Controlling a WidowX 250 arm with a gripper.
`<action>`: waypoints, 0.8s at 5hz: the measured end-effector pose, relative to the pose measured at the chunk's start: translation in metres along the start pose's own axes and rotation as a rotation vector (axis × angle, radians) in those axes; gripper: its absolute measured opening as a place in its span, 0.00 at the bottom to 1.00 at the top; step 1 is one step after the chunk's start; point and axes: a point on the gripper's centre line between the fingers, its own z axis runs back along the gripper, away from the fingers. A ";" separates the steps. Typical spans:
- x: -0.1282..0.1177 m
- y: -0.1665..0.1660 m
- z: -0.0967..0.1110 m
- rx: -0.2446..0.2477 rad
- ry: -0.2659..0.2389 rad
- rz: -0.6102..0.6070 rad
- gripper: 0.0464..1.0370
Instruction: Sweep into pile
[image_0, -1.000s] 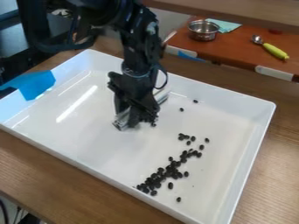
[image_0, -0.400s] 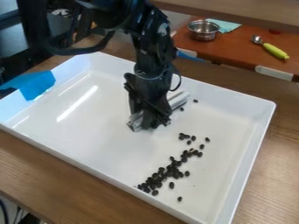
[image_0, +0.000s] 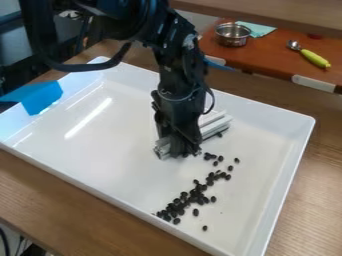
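Note:
Over the middle of the white tray (image_0: 294, 145), my gripper (image_0: 179, 146) hangs down, shut on a pale ridged bar (image_0: 217, 124). The bar lies low across the tray, slanting from lower left to upper right, its middle hidden behind the gripper. Many small dark beans (image_0: 194, 197) form a loose diagonal band from the tray's front wall up toward the gripper. A small cluster of beans (image_0: 210, 156) sits just right of the gripper's tip. One bean (image_0: 220, 134) touches or nearly touches the bar's right part.
The tray's raised walls surround the work, with blue tape (image_0: 41, 96) on its left corner. Behind, a red-brown surface holds a metal pot (image_0: 233, 34), a green cloth (image_0: 259, 29) and a spoon with a yellow-green handle (image_0: 314, 58).
The gripper and bar have moved right and slightly toward the front, close to the small bean cluster. The two beans near the back have been pushed or covered by the bar.

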 end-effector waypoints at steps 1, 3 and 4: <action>-0.009 -0.015 0.003 -0.022 -0.003 -0.066 0.33; -0.016 -0.038 0.007 -0.039 -0.006 -0.143 0.33; -0.021 -0.048 0.010 -0.050 -0.009 -0.165 0.33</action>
